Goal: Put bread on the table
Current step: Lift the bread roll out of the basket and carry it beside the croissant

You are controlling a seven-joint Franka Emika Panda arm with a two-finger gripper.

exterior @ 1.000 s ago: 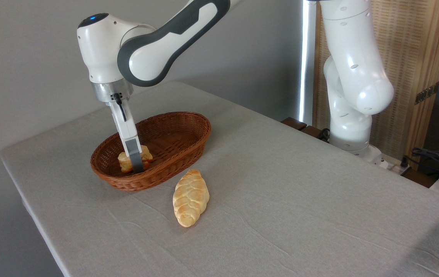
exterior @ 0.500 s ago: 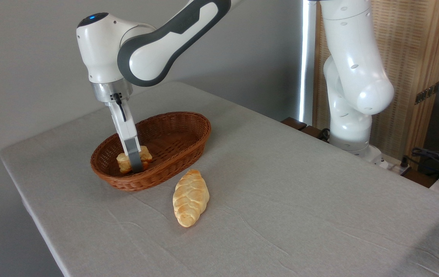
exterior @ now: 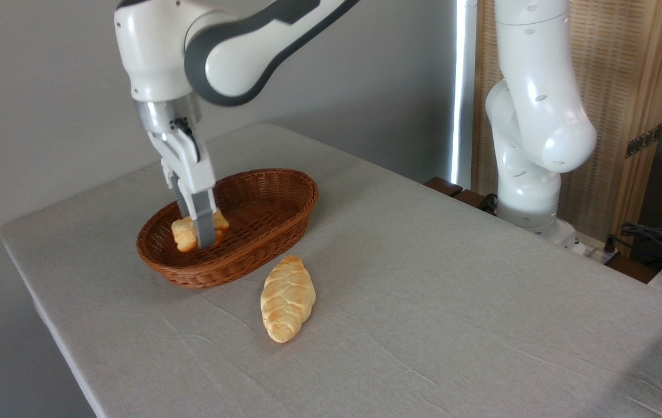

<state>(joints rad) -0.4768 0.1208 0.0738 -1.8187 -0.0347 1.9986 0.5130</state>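
Note:
The bread, a small lumpy golden-brown bun, hangs just above the floor of the brown wicker basket at its left end. My gripper points straight down into the basket and is shut on the bun; the near grey finger crosses its front and the far finger is hidden behind it. The table, covered in light grey-beige cloth, fills the lower part of the view.
A longer pale braided loaf lies on the cloth just in front of the basket. The arm's white base stands at the table's far right edge, with cables beyond it.
The gripper has risen with the bun held in it, lifting the bun off the basket floor. The wrist has also moved up in the picture.

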